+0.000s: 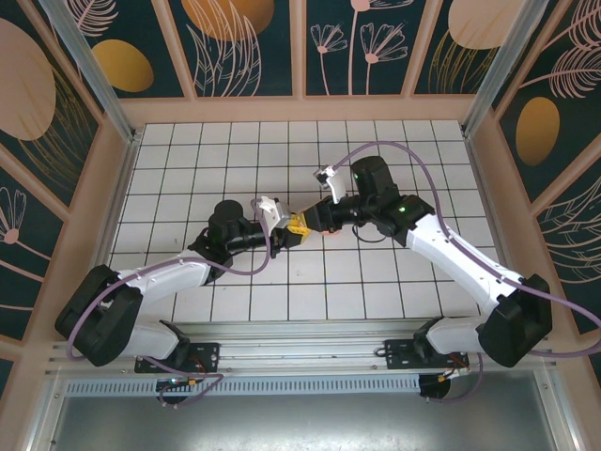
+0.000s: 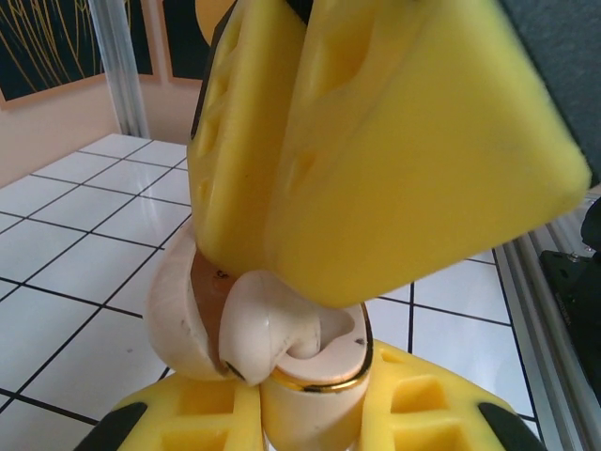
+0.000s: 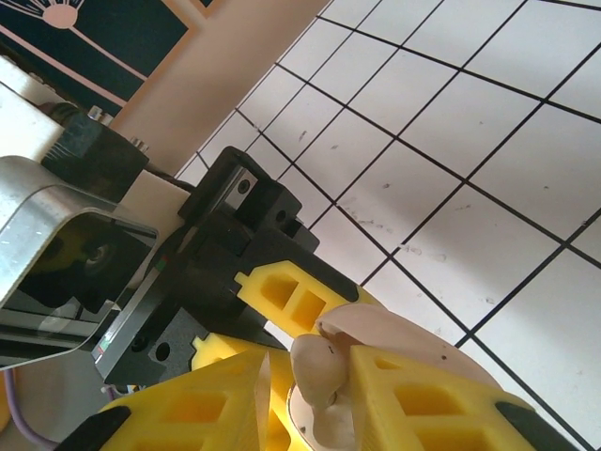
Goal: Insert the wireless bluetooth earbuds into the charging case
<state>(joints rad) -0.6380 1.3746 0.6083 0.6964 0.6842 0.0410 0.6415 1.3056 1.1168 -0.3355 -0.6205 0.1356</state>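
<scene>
The pale-pink charging case (image 2: 315,409) stands upright with its lid (image 2: 174,319) swung open to the left, and my left gripper (image 2: 305,418) is shut on its body. One earbud (image 2: 258,329) lies tilted in the case's top, its stem end down in a well and its rounded head over the rim by the lid. My right gripper (image 3: 319,404) comes down on it from above, its yellow fingers (image 2: 376,141) part open over the earbud (image 3: 319,371). From above, both grippers (image 1: 299,225) meet over mid-table.
White tiled floor (image 1: 376,282) lies all around the two grippers. Pink walls and aluminium posts (image 1: 94,66) frame the workspace. The left arm's black wrist and yellow fingers (image 3: 291,291) sit just behind the case in the right wrist view.
</scene>
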